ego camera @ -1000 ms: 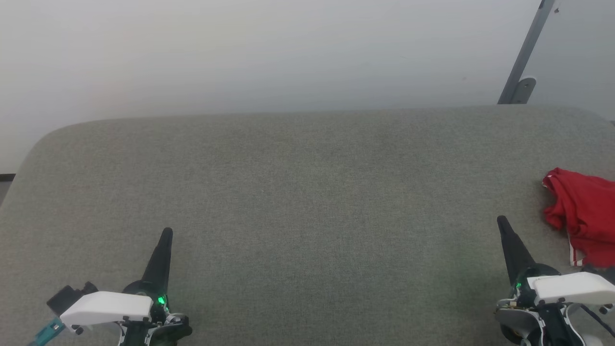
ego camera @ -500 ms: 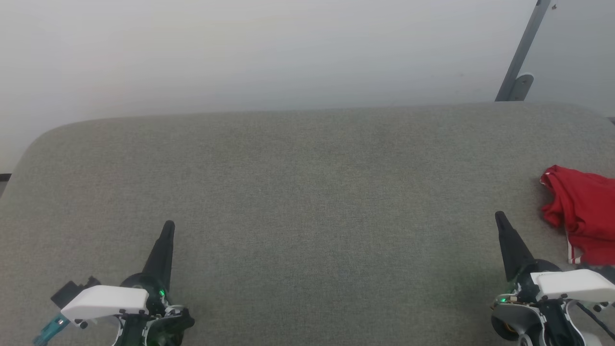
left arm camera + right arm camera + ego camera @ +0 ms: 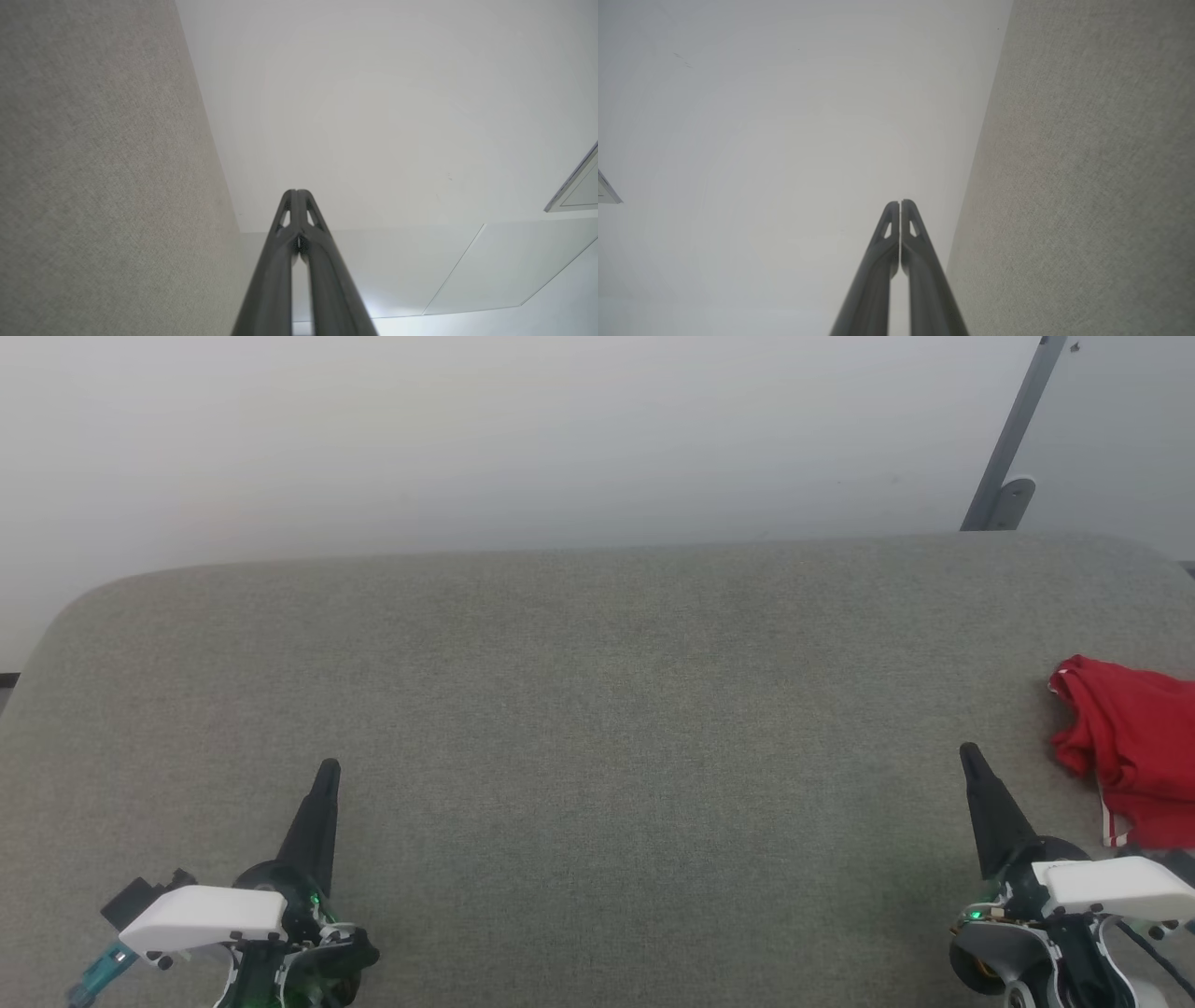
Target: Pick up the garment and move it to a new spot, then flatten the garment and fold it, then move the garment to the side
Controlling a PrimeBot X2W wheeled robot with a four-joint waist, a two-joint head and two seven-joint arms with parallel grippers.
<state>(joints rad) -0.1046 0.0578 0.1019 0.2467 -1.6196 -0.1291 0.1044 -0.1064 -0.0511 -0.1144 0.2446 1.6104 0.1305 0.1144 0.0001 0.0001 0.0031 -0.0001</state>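
Note:
The garment (image 3: 1131, 751), a crumpled bright red shirt with a bit of red-white striped trim showing, lies at the far right of the grey-green padded table (image 3: 597, 709), cut off by the head view's edge. My right gripper (image 3: 967, 753) (image 3: 900, 203) is shut and empty, low at the right, a short way left of the garment and not touching it. My left gripper (image 3: 328, 768) (image 3: 296, 192) is shut and empty at the lower left, far from the garment. Both point toward the table's far edge.
A pale wall rises behind the table's rounded far edge. A grey metal strut (image 3: 1011, 439) leans against the wall at the upper right. A ceiling panel corner (image 3: 572, 186) appears in the left wrist view.
The head view has drifted slightly, so everything sits a little higher in it. Both grippers have stayed almost still. The garment has not been touched.

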